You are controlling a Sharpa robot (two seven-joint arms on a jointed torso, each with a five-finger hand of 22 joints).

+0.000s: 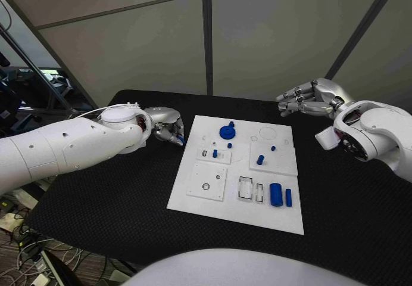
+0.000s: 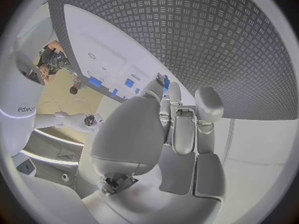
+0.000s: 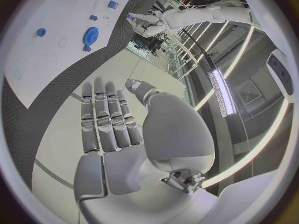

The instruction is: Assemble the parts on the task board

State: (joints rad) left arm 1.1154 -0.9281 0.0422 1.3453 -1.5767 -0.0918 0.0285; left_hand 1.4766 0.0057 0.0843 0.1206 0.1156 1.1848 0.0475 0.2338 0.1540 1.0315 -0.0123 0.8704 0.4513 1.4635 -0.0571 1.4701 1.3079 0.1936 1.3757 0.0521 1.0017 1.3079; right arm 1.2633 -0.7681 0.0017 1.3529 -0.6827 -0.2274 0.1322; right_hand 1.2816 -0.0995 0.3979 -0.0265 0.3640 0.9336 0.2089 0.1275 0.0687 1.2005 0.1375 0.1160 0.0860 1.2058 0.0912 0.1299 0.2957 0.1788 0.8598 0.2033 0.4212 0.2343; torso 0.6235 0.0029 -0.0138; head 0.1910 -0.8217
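Head view: task board [image 1: 199,196] lies mid-frame on the black worktop [image 1: 103,202], carrying a blue gear [image 1: 227,131] near its upper edge and a blue cylinder [image 1: 275,194] at lower right. My left hand [image 1: 165,126] sits just left of the board's upper corner, fingers pinched on a small blue part [image 1: 180,141]. My right hand [image 1: 311,98] hovers at upper right, fingers held straight, holding nothing.

Left wrist view: my fingers [image 2: 182,129] lie close together; the blue part [image 2: 166,81] shows at their tips.

Right wrist view: my fingers [image 3: 106,119] lie side by side, empty; the gear [image 3: 91,35] lies at upper left.
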